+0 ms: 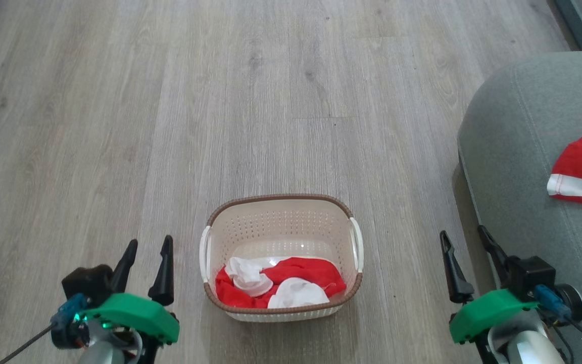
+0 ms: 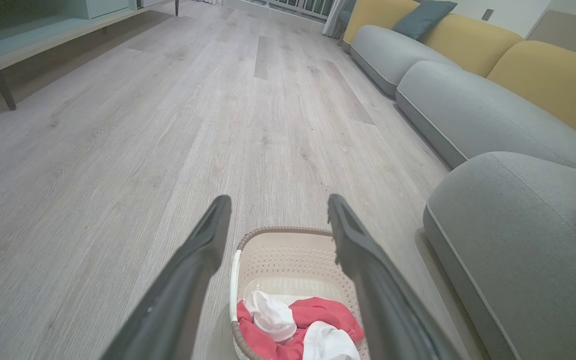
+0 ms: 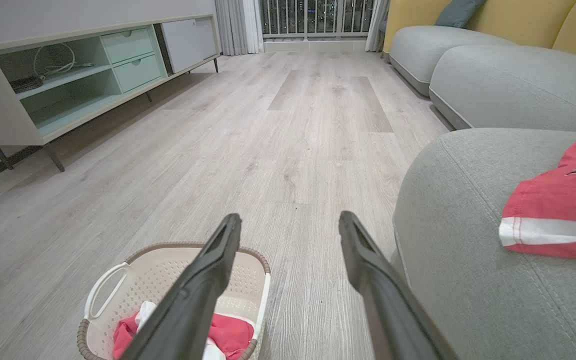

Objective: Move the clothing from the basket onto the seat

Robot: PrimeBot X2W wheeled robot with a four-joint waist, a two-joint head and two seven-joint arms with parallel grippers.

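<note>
- At the bottom left of the head view, the left claw (image 1: pixel 150 241) is seen spread wide and empty, beside the basket. At the bottom right, the right claw (image 1: pixel 463 232) is likewise wide and empty, close by the seat's edge.
- The basket (image 1: pixel 281 198) is set on the floor (image 1: pixel 220 101) at lower centre. The clothing (image 1: pixel 316 273) left in it is bunched, red and white, against the wall nearest the bottom of the frame.
- A partial grab is judged likely. The red and white folds are tangled, so one piece could be lifted while another is dragged over the rim and dropped on the floor.
- The basket looks light. If fabric is snagged on it, or a finger is pressed against a wall, it could be tipped or slid away.
- At the right edge, the seat (image 1: pixel 518 151) is seen apart from the basket, with a strip of floor between them. One red garment (image 1: pixel 581 167) is already laid on it. A loosely pinched piece could be lost over that strip.
</note>
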